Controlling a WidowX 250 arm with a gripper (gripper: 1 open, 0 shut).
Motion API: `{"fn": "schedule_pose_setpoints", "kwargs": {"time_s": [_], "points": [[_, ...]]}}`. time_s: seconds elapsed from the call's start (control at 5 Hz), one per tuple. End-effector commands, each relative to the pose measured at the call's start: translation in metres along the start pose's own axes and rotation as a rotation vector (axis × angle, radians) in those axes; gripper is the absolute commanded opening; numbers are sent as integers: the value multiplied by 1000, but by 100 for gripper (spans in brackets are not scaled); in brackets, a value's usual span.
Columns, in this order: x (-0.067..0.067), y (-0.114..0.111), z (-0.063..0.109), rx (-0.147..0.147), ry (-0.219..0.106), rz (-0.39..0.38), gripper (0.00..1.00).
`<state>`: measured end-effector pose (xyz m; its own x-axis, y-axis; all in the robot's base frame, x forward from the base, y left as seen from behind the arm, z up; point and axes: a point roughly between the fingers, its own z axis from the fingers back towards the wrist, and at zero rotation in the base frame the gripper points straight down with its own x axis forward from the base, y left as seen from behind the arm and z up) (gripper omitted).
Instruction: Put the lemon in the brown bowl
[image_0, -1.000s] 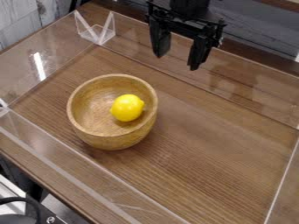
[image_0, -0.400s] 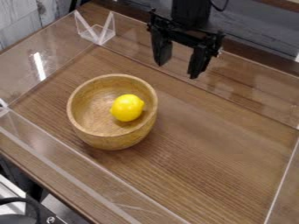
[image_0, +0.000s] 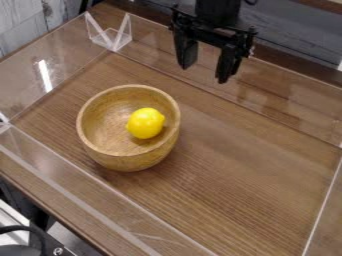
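The yellow lemon (image_0: 147, 123) lies inside the brown bowl (image_0: 99, 140), a round wooden bowl on the left half of the table. My gripper (image_0: 206, 64) hangs above the table's far side, up and to the right of the bowl and well apart from it. Its black fingers (image_0: 227, 66) point down, spread open, with nothing between them.
A clear plastic wall (image_0: 120, 225) runs around the wooden table top (image_0: 254, 160), with a folded clear corner piece (image_0: 107, 32) at the back left. The table's front edge drops off at the lower left.
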<state>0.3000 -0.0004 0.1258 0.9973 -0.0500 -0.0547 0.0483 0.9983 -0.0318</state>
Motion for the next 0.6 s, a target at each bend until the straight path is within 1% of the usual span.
{"fn": "schedule_pose_setpoints", "kwargs": {"time_s": [0.0, 0.4], "points": [[5, 4, 29, 2, -101, -2, 100], [1, 4, 34, 5, -118, -1, 100]]}}
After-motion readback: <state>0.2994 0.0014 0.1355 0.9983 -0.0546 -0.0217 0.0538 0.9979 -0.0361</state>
